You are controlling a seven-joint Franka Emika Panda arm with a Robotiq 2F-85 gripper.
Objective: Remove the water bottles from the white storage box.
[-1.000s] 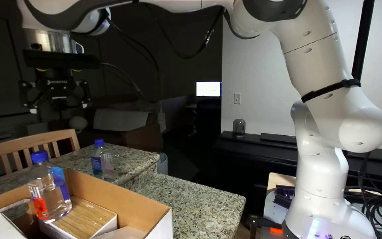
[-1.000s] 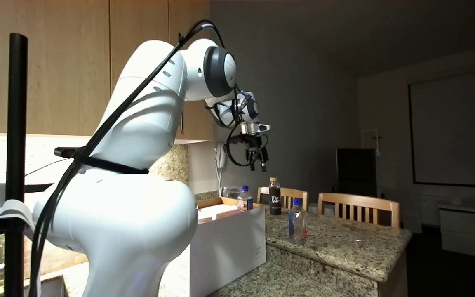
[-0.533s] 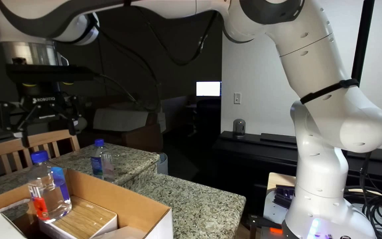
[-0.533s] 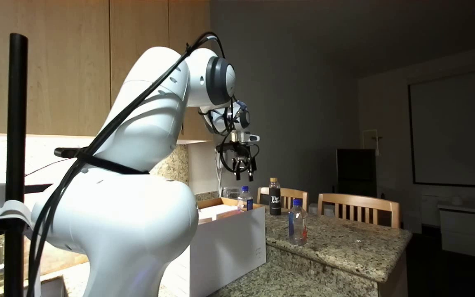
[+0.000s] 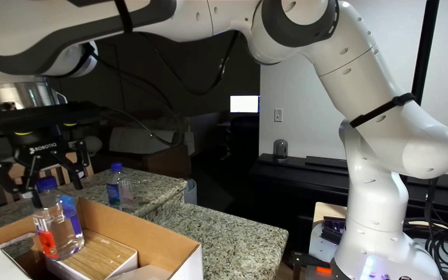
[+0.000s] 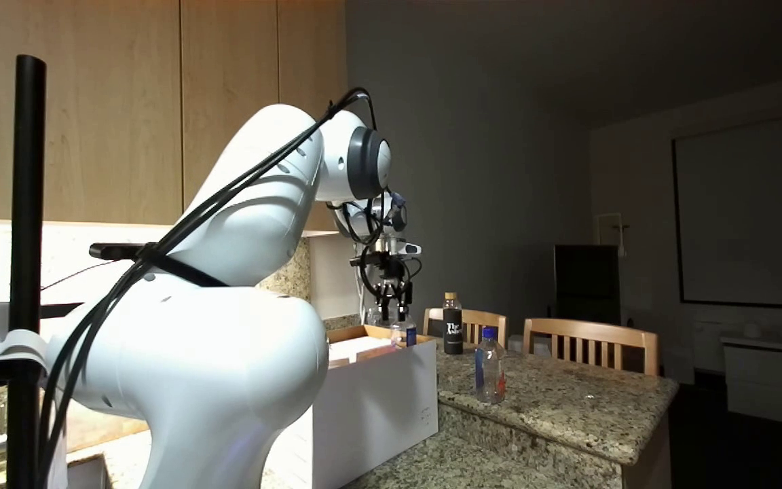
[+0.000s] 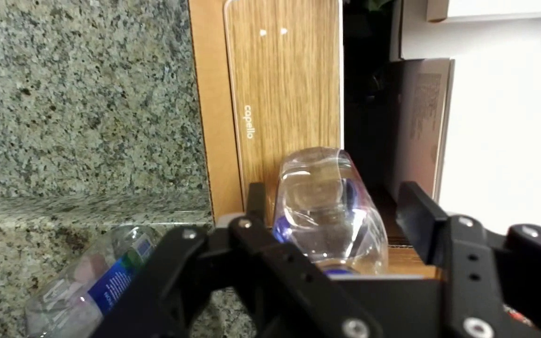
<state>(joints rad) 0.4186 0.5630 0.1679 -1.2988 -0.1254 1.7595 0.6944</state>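
Hanging the gripper point(image 5: 57, 192) over the white storage box point(image 6: 377, 407), near its tan wall point(image 7: 216, 108), a wood-topped block point(image 7: 289, 89) and a white carton point(image 7: 510, 141), well apart from a second bottle point(image 6: 489, 370) on the granite counter point(image 6: 554, 384). Bracketing, in the wrist view, one water bottle point(image 7: 320, 202) standing upright inside the box, seemingly on the block, with fingers point(image 7: 421, 220) spread wide near its cap point(image 5: 46, 182); touching or not, impossible to tell.

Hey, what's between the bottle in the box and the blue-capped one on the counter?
The white storage box's tan wall, then a stretch of granite counter, shown in an exterior view.
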